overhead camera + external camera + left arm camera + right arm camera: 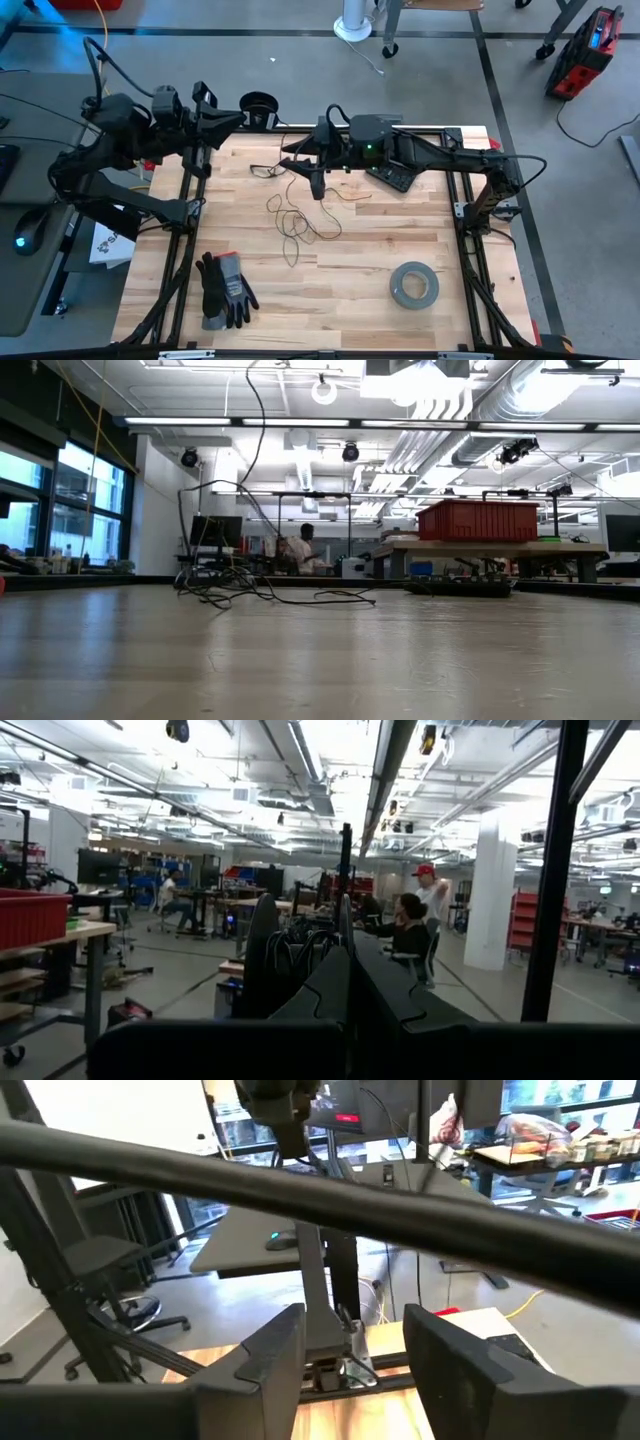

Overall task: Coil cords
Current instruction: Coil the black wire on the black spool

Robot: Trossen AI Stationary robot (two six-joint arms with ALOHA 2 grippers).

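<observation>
Pale wood planks make up your desk [400, 230], and the thin dark cord [295, 215] lies loose on them, in tangled loops a little toward the left of the desk's middle, with one small loop nearer the far edge. Its spool [259, 102] is beyond the far edge, by the far-left corner, held up in the air in front of the frame rail.

Your right gripper [300, 165] hangs above the cord's far end; its fingers [265, 1355] stand apart and grasp nothing. Whether they touch the cord you cannot tell from above.

Your left gripper [232, 118] waits off the far-left corner, fingers [345, 970] clenched on the spool's rim.

From the low view the cord shows as a dark tangle with a strand rising from it, far off. Gloves [225, 290] lie near the front-left corner, a tape roll [413, 285] toward the front-right.
</observation>
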